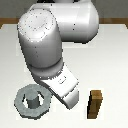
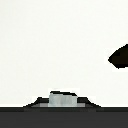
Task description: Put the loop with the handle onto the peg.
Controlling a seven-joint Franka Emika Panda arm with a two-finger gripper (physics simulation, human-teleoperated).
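Note:
The loop with the handle (image 1: 20, 102) is a grey-green faceted ring held up off the white table at the exterior view's lower left. A grey round stub, the peg (image 1: 32, 100), shows inside its hole, so the ring sits around it. The arm hides the handle. My gripper (image 1: 73, 103) hangs just to the exterior view's right of the ring and holds it by its handle. Its white hand covers the fingers. The wrist view holds only bare table, a grey piece (image 2: 62, 99) on a dark band at one edge, and a dark blob (image 2: 120, 56).
A brown rectangular wooden block (image 1: 95, 104) stands upright at the exterior view's lower right, a short way from the hand. The arm's big white links (image 1: 45, 40) fill the middle of that view. The white table (image 1: 112, 60) runs back to a brown edge.

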